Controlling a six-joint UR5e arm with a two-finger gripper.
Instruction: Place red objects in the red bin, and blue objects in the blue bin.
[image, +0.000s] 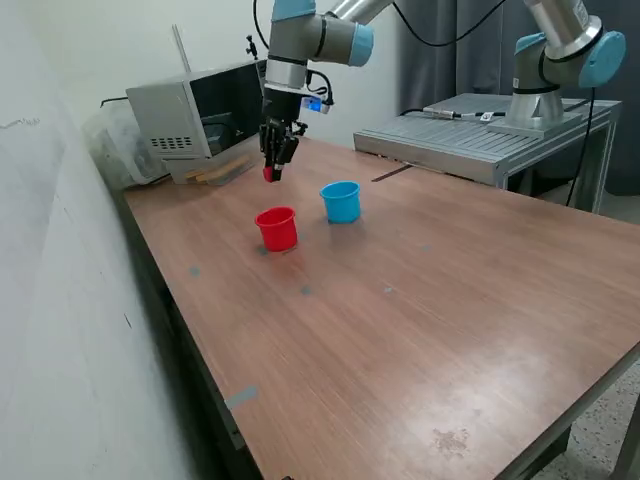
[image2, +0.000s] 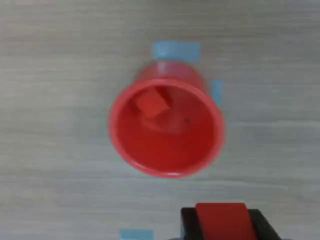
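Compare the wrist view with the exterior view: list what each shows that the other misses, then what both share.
Only the wrist view shows a red cube already lying inside the red bin, and blue tape marks on the wood beside it.

Only the exterior view shows the blue bin next to the red bin, the arm, and a grey box at the table's far edge.

Both show the red bin and the end effector shut on a second red cube.
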